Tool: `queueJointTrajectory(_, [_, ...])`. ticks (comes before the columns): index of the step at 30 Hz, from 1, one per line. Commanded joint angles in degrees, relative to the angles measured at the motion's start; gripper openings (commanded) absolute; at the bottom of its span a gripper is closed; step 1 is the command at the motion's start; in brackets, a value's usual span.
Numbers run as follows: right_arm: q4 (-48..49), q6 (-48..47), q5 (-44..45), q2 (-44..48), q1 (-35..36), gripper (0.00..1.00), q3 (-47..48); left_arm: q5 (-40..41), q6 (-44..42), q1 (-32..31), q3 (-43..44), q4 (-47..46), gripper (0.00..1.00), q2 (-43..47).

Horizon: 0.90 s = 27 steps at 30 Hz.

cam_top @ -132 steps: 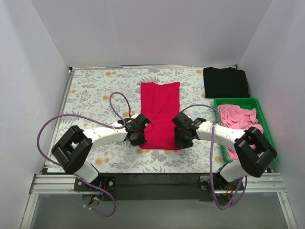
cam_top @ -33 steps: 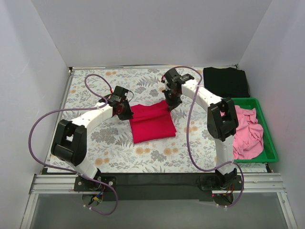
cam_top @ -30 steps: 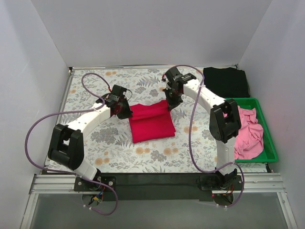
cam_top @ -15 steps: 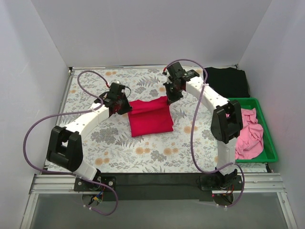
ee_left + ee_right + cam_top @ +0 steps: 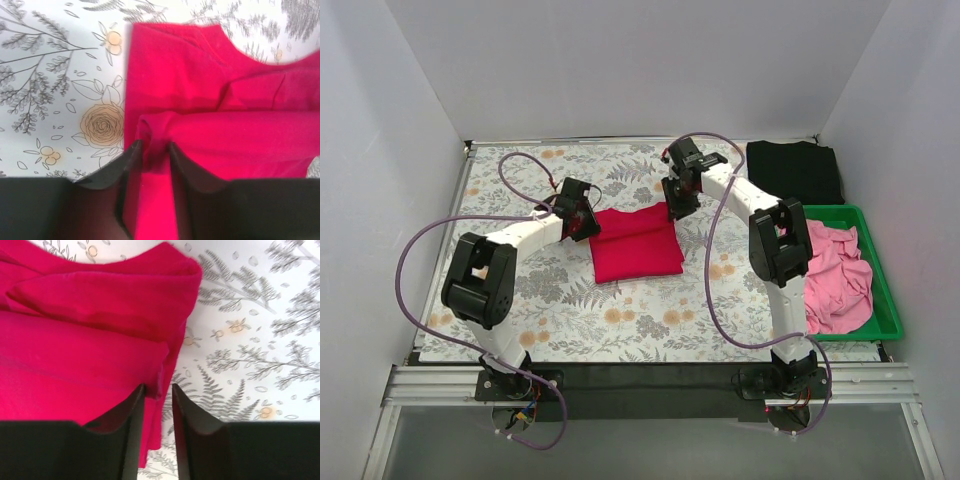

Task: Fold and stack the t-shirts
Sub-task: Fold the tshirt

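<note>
Walls (image 5: pixel 395 150) flank — green bin (image 5: pixel 815 211) right.

Folded crimson t-shirt (image 5: pixel 636 247) on tablecloth (image 5: pixel 515 180), left hand (image 5: pixel 587 224) and right hand (image 5: pixel 675 207) at its far corners (black t-shirt (image 5: pixel 794 172) far right).

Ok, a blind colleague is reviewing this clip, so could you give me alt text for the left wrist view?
The left gripper pinches a raised fold at the left edge of a crimson t-shirt between its two black fingers. The shirt's neckline curves along the top, and a floral tablecloth shows on the left.
</note>
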<state>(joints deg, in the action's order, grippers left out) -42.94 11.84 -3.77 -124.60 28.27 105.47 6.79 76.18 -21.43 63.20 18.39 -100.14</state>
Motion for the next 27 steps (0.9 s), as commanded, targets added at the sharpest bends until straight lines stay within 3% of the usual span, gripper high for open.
queueJointTrajectory(1, [1.8,-1.0,2.1,2.9,-1.4,0.31,2.2,4.4,-1.6,1.2,0.6,-1.6,0.31,1.9])
queueJointTrajectory(5, [5.0,-2.8,-1.0,8.9,-1.3,0.35,-4.0,4.5,-3.7,1.1,-1.2,-1.6,0.61,7.9])
queueJointTrajectory(7, [9.6,-3.6,-4.1,13.6,-1.4,0.36,-8.8,3.1,-4.6,1.0,-3.3,-1.8,0.67,12.0])
queueJointTrajectory(9, [12.4,-4.2,-6.9,16.2,-1.4,0.36,-14.7,1.2,-5.8,0.7,-5.8,-2.1,0.67,14.3])
queueJointTrajectory(13, [17.8,-5.1,-15.8,17.7,-1.3,0.36,-19.4,-6.5,-7.6,-0.5,-10.2,-5.6,0.54,16.8])
queueJointTrajectory(16, [19.6,-5.8,-19.1,15.5,-1.3,0.36,-19.6,-11.3,-9.5,-0.9,-10.7,-8.4,0.44,13.9])
queueJointTrajectory(21, [22.9,-6.4,-23.0,9.7,-1.5,0.35,-15.8,-9.0,-12.0,-0.5,-6.0,-11.4,0.21,4.0])
queueJointTrajectory(27, [24.5,-3.5,-27.3,-3.7,-4.2,0.35,-1.5,-11.0,-10.8,3.8,7.1,-11.7,0.2,-10.4])
